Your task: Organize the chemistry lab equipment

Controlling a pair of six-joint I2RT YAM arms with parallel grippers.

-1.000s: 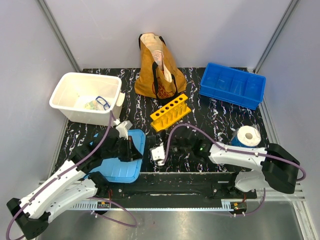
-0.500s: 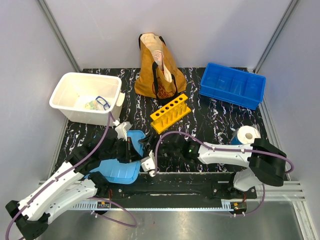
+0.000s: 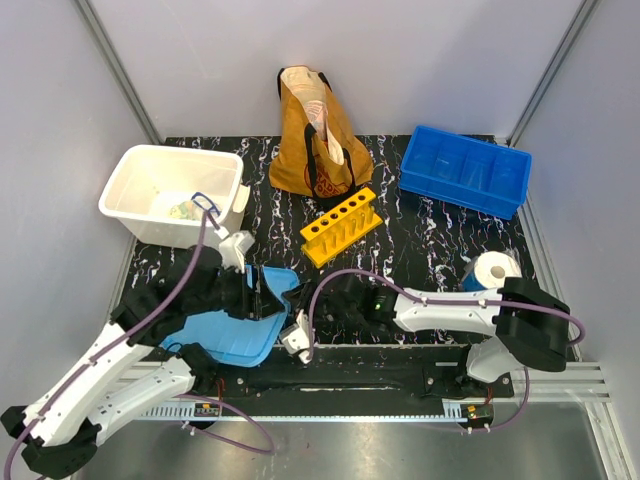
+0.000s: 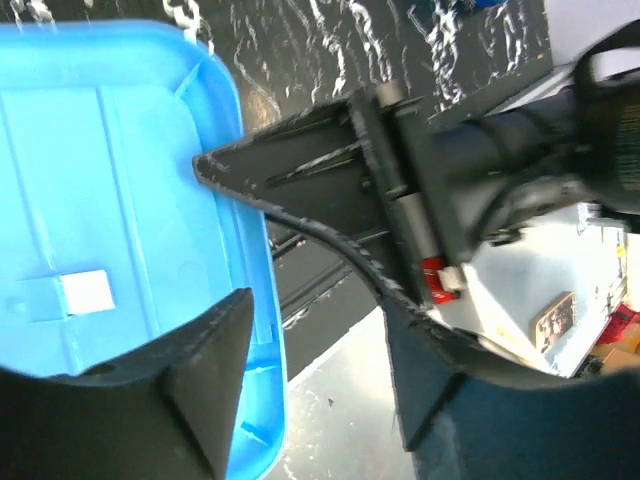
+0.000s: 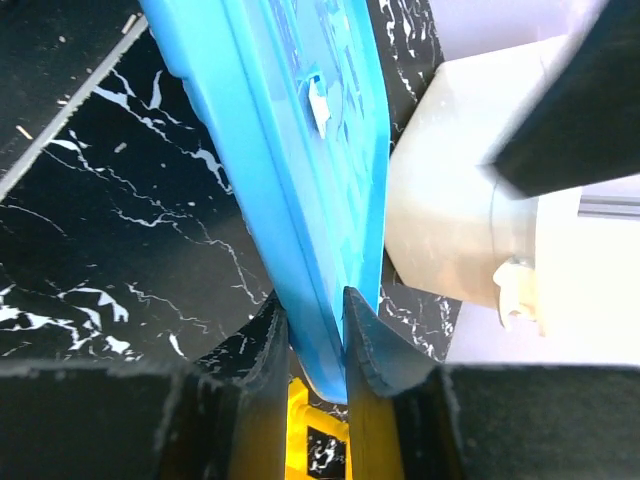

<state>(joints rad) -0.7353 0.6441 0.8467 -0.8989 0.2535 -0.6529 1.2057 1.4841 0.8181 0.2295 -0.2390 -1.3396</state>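
Two grippers: both were at one blue lid (image 3: 232, 335) at the table's near edge.
White bin (image 3: 130, 165): stood at the far left, beyond the lid.
Left gripper (image 3: 265, 298): its jaws were spread wide above the lid's rim and did not appear to be pinching it.
Right gripper (image 5: 312, 305): its jaws were narrow and clamped on the lid's thin edge.
Yellow rack (image 3: 340, 225): stood mid-table before the brown bag (image 3: 312, 135), well apart from both grippers.
Doing it well: the left jaws should close squarely on the rim before the right lets go, or the lid could tip.
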